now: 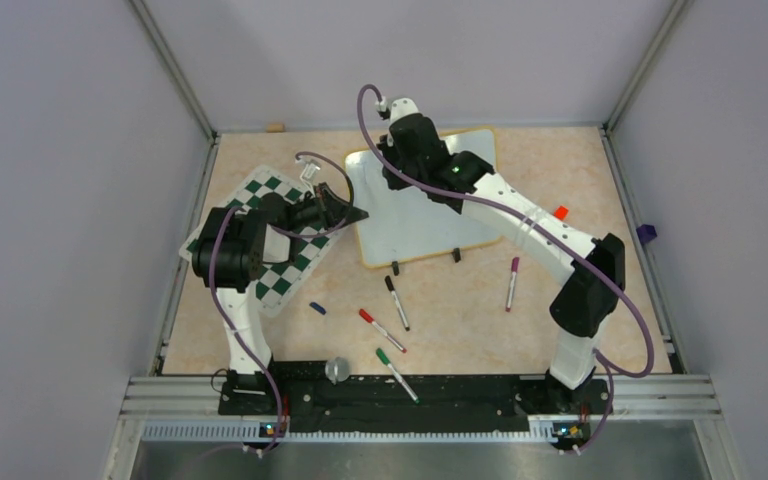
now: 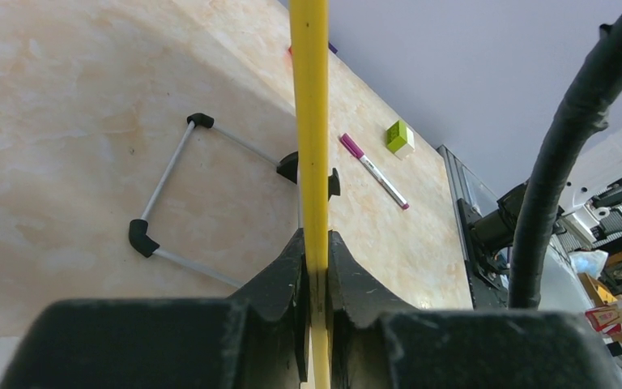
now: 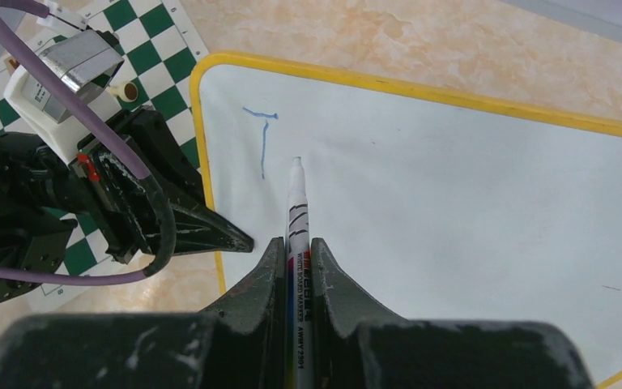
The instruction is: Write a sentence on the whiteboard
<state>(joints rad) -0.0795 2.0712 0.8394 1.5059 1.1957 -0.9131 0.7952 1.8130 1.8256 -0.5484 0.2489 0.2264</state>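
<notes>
Starting at the left, we see the chess mat (image 1: 295, 272), with the left claw (image 1: 352, 212) reaching across it to the board (image 1: 422, 215), which lies at the far middle of the table with two black clips (image 1: 395, 267) on its near edge.

Our left wrist view adds what the top view cannot. There the left claw (image 2: 316, 243) is pinched on the board (image 2: 309, 97), seen edge-on as a yellow strip. A grey wire stand (image 2: 166, 186) with black corners shows beside it. Farther off, a lime block (image 2: 399, 138) sits near the purple marker (image 2: 372, 170); that block does not show from above.

Only the right wrist view shows writing. The sentence (image 3: 262, 138) consists of a single blue "T" near the left rim of the board (image 3: 470, 211). Just right of it is the tip of a pen (image 3: 297, 207), clamped between the fingers of the right claw (image 3: 296, 247); we cannot tell whether the tip touches the surface. The barrel reads "WHITE BOARD MARKER", and the smaller print below it is too fine for us to read. From above, the right claw (image 1: 397, 172) is mostly hidden under its own wrist, over the board's far left part.

In front of the board, the top view shows a blue cap (image 1: 317, 308), a red marker (image 1: 382, 330), a black marker (image 1: 397, 302), a green marker (image 1: 397, 372) and the purple marker (image 1: 512, 284).
</notes>
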